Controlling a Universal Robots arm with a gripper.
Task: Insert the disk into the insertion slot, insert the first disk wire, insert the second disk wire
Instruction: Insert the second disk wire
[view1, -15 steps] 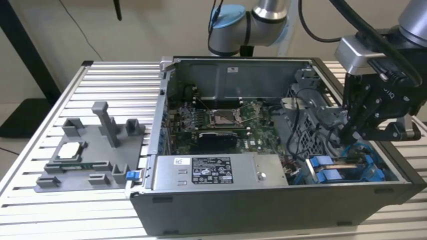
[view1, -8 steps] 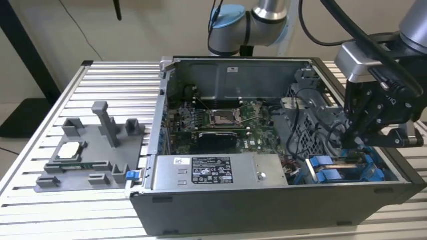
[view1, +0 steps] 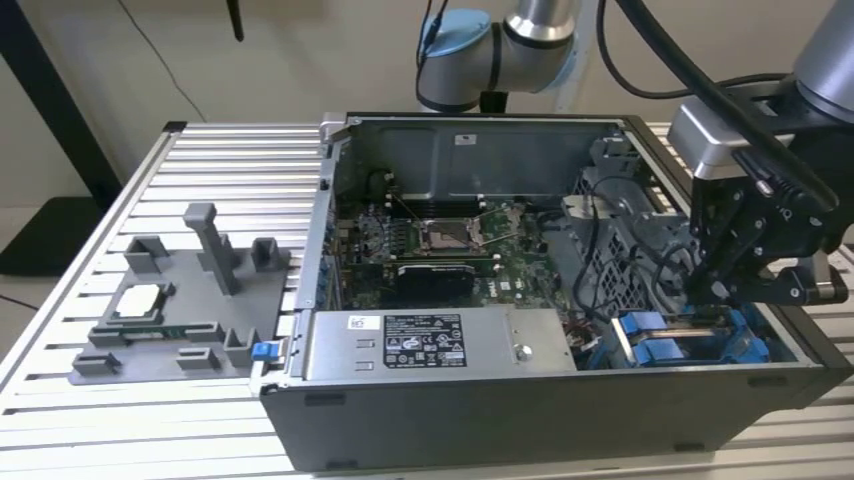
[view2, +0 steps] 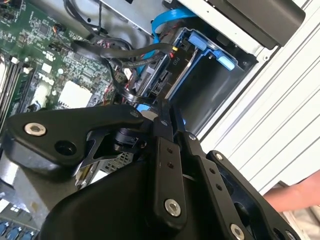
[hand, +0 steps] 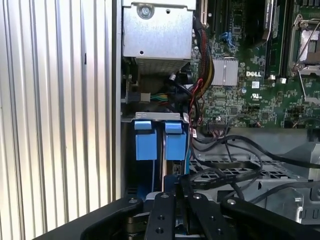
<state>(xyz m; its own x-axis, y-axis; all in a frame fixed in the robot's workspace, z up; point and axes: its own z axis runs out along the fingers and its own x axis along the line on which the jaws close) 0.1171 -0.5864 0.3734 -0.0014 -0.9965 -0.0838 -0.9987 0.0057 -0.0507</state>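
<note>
Two blue-tabbed carriers stand side by side in the insertion slot (hand: 156, 117) of the drive cage, at the case's front corner on the exterior view's right. I take the one nearer the motherboard for the disk (hand: 175, 144) (view2: 186, 64) (view1: 651, 338). Black wires (view2: 125, 60) loop to its connector end, and a black plug (view2: 172, 61) sits against it. My gripper (view1: 714, 288) (view2: 164, 106) (hand: 173, 192) hangs just above that end with its fingers (view2: 161, 150) pressed together, shut. I cannot tell whether anything is pinched between them.
The open grey computer case (view1: 534, 410) lies on a slatted metal table (view1: 200, 140). Inside are the motherboard (view1: 441, 240), a power supply (view1: 427, 345) and a light blue flat cable (view2: 170, 17). A grey fixture (view1: 187, 300) stands beside the case. A person's hand (view2: 295, 195) rests beyond the case wall.
</note>
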